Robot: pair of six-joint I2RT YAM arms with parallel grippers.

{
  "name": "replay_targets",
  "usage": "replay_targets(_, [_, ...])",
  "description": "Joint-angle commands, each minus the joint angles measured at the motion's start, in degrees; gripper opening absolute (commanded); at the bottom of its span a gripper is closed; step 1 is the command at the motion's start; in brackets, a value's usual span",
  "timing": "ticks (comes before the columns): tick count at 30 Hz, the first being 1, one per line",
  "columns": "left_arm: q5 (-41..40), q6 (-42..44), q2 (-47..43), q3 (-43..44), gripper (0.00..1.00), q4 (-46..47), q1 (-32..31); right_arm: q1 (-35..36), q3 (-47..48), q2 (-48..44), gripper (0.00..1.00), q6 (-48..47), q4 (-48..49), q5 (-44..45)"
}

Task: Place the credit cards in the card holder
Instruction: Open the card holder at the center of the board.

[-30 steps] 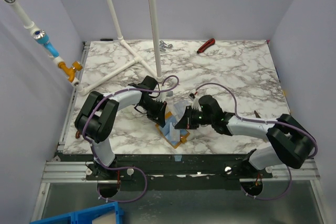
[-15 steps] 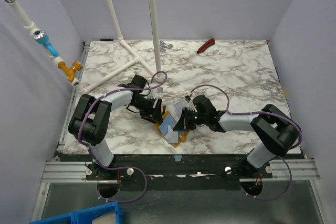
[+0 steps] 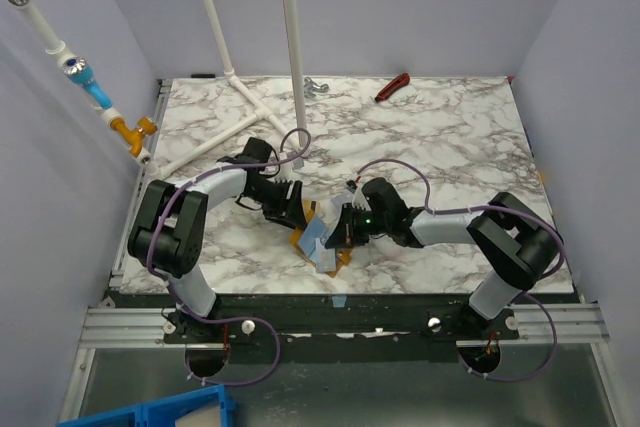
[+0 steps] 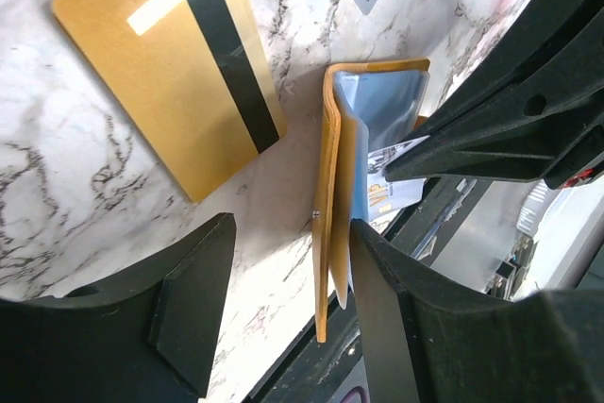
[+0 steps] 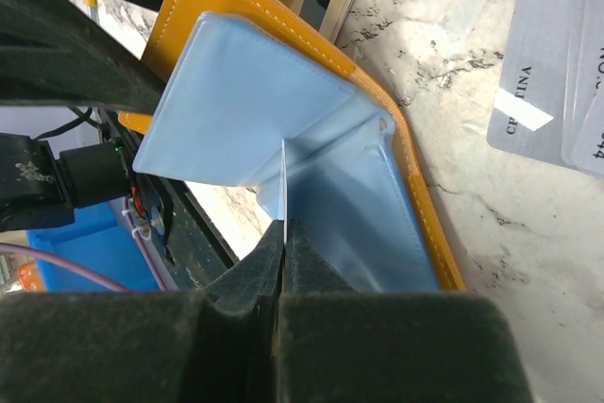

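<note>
The card holder [image 3: 322, 247], orange leather with a pale blue lining [image 5: 349, 195], lies open near the table's front edge. My right gripper [image 5: 284, 228] is shut on a thin pale credit card, seen edge-on, and appears in the top view as the right gripper [image 3: 343, 232]. My left gripper [image 4: 288, 243] is open astride the holder's upright orange cover [image 4: 330, 233], which stands close to the right-hand finger [image 4: 387, 318]. A gold-tan credit card [image 4: 170, 73] with a dark stripe lies flat on the marble just beyond. Pale grey cards [image 5: 557, 73] rest beside the holder.
A white pipe stand [image 3: 250, 112] and its pole [image 3: 292, 47] rise at the back left. A red-handled tool [image 3: 393, 86] and a metal clip [image 3: 318, 85] lie by the far edge. The table's front edge [image 3: 340, 295] runs just below the holder. A blue bin [image 3: 150, 415] sits below.
My left gripper has opened and drawn back to the left. The right arm has shifted left with a pale credit card pinched, and the holder has moved slightly left.
</note>
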Motion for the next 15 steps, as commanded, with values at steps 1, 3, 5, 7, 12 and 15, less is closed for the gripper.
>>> replay_targets(1, [1.9,0.8,-1.4,1.8,0.52,-0.7,1.9,-0.2,0.8,0.6,0.01,-2.0,-1.1,-0.5])
replay_targets(3, [3.0,0.8,-1.4,2.4,0.5,-1.1,2.6,-0.2,1.0,0.3,0.01,-2.6,-2.0,-0.2])
replay_targets(5, [4.4,1.1,-1.3,3.0,0.48,-1.5,2.9,-0.1,1.3,0.6,0.01,-2.9,-2.5,-0.3])
replay_targets(7, [6.2,1.5,-1.2,3.4,0.47,-1.9,3.1,-0.2,1.5,1.1,0.01,-3.1,-2.9,-0.5])
replay_targets(12, [11.6,3.3,-0.8,4.0,0.47,-3.3,3.1,-0.1,2.4,2.1,0.01,-3.6,-3.6,-0.9])
replay_targets(15, [12.0,4.4,-0.1,4.6,0.47,-3.7,3.1,0.0,3.4,3.2,0.01,-4.0,-4.3,-1.2])
